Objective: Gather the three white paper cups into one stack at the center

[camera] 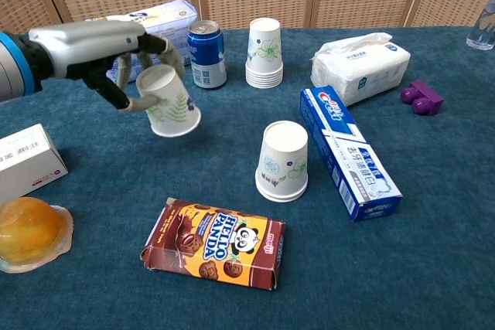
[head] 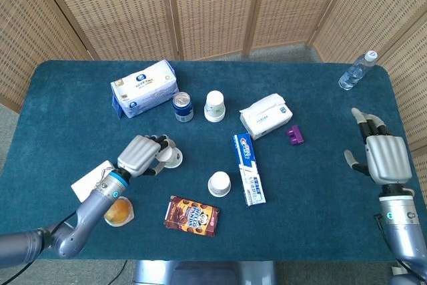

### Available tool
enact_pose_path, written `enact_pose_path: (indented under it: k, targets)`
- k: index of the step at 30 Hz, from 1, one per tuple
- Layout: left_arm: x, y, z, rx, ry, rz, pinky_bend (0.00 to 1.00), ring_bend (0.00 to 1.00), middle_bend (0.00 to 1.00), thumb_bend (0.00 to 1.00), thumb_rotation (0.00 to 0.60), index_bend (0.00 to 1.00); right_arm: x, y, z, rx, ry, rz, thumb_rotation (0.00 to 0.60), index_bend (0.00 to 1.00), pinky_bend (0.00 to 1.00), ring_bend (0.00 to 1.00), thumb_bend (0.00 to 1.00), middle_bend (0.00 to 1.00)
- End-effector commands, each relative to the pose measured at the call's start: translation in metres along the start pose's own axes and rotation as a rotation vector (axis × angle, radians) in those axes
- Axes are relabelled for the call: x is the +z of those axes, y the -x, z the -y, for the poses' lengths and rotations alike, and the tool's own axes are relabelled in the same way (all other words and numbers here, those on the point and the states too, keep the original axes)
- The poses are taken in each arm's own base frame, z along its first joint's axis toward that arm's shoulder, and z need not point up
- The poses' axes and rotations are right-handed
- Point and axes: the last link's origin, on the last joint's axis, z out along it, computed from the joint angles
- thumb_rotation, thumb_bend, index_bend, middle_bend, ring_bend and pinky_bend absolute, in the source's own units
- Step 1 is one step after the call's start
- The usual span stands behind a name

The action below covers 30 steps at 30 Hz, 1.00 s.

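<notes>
Between the fingers of my left hand [camera: 116,56] sits one white paper cup [camera: 172,102], gripped around its closed upper end and tilted so its open rim points down and away from my palm, lifted off the blue table [camera: 433,214]. From the head view the same hand [head: 141,154] leaves most of that cup [head: 172,158] in sight.

Just beyond my left fingertips stands a blue can [camera: 207,54], and past it the second cup [camera: 264,53], upside down on what looks like several nested ones. Out to the side of my held cup, toward the middle of the table, the third cup [camera: 283,161] stands upside down too, well apart from my hand, right beside a long toothpaste box [camera: 348,152]. Behind my knuckles lies a tissue pack [camera: 158,17]; nearer my wrist is a small white box [camera: 27,161], and below that an orange jelly cup [camera: 27,231]. A Hello Panda box [camera: 215,243] lies in front of the third cup.

My right hand [head: 383,157] hangs far out by the table's edge, fingers spread and straight, holding nothing.
</notes>
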Motion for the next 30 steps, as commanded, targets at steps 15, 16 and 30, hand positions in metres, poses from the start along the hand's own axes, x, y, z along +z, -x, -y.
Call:
enact_pose_path:
  k: [15,16,30]
  targets:
    - [0.011,-0.042,-0.066,-0.086,0.222,-0.037,0.53,0.39,0.3,0.47,0.6,0.31,-0.001,-0.002,-0.004,0.0,0.015,-0.008,0.6,0.0,0.53,0.16,0.37,0.19]
    - [0.013,-0.042,-0.07,-0.082,0.234,-0.032,0.53,0.39,0.3,0.47,0.6,0.31,-0.002,-0.003,-0.005,-0.001,0.016,-0.009,0.6,0.0,0.53,0.16,0.37,0.19]
    - [0.027,-0.024,-0.098,-0.076,0.3,0.033,0.52,0.39,0.29,0.47,0.6,0.31,-0.006,-0.008,-0.01,0.002,0.028,-0.02,0.6,0.0,0.53,0.16,0.37,0.19]
